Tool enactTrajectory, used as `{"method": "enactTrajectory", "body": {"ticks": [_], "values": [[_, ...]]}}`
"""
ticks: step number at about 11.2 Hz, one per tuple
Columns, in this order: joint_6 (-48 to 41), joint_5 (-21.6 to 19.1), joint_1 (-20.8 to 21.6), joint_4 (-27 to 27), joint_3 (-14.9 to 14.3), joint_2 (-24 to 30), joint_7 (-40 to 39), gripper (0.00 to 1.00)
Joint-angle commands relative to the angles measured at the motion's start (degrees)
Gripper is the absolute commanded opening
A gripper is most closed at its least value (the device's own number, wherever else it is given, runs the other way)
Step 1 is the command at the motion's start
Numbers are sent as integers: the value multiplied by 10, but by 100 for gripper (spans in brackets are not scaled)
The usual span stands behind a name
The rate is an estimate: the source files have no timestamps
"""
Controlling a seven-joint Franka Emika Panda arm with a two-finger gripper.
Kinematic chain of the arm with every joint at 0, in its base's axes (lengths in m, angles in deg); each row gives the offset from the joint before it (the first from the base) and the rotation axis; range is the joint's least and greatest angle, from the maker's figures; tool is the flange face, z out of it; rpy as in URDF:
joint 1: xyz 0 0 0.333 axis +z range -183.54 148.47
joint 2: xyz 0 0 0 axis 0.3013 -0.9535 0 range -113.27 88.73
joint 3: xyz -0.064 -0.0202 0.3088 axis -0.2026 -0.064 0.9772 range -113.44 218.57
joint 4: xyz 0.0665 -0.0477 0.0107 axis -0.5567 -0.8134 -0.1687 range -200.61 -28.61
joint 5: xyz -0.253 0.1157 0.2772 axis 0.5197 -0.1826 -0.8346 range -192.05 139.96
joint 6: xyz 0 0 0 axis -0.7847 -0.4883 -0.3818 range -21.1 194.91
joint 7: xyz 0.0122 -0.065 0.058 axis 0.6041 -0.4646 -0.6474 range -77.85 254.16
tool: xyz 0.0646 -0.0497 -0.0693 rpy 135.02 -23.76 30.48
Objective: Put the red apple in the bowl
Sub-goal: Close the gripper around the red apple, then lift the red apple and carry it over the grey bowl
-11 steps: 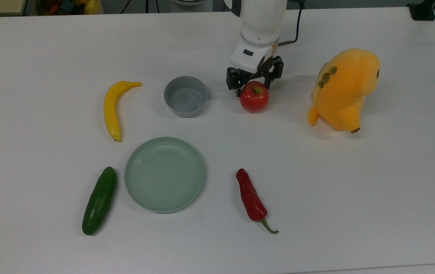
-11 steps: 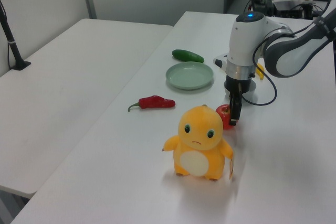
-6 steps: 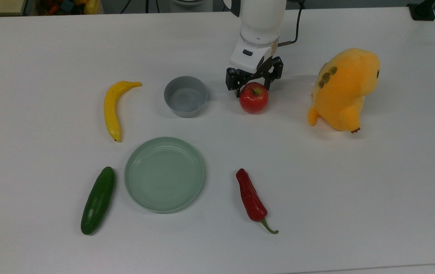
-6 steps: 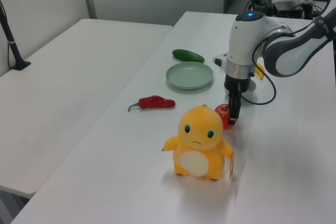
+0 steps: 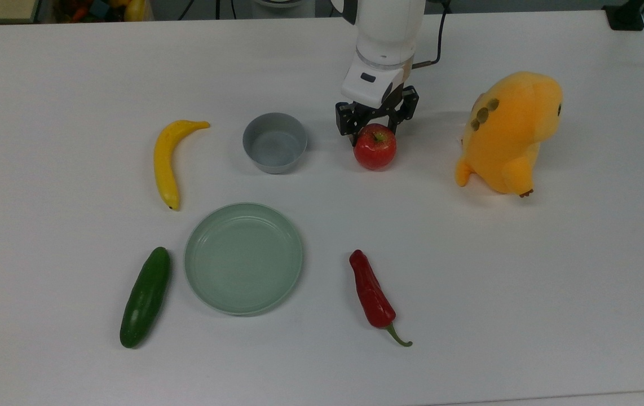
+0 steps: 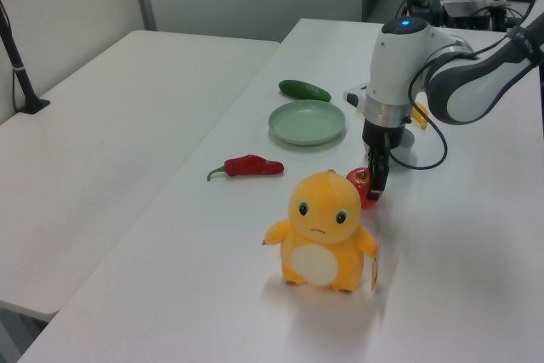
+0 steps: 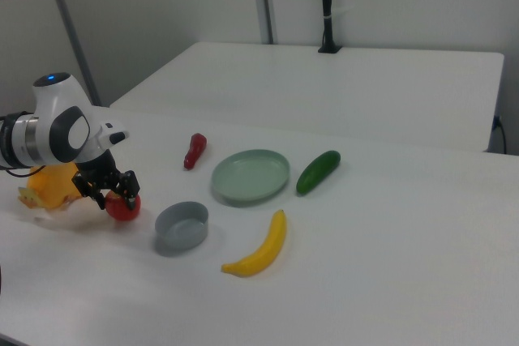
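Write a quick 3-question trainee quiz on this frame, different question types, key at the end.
1. True or false: the red apple already lies inside the grey bowl.
2. In the top view, which thing lies nearest the green plate's left edge? A) banana B) cucumber C) red chili pepper
3. Fill in: the gripper is around the ____.

Key: 1 false; 2 B; 3 red apple.
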State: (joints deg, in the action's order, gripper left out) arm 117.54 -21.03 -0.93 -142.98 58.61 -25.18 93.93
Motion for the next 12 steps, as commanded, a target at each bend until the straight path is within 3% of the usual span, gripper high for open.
{"method": "enactTrajectory", "body": {"ticks": [1, 4, 9, 12], "values": [[12, 12, -2, 1, 0, 2, 6, 47], [-11, 10, -3, 8, -2, 31, 6, 47], [-183, -20, -25, 96, -13, 74, 5, 47], [-288, -61, -25, 172, -67, 97, -11, 47]]}}
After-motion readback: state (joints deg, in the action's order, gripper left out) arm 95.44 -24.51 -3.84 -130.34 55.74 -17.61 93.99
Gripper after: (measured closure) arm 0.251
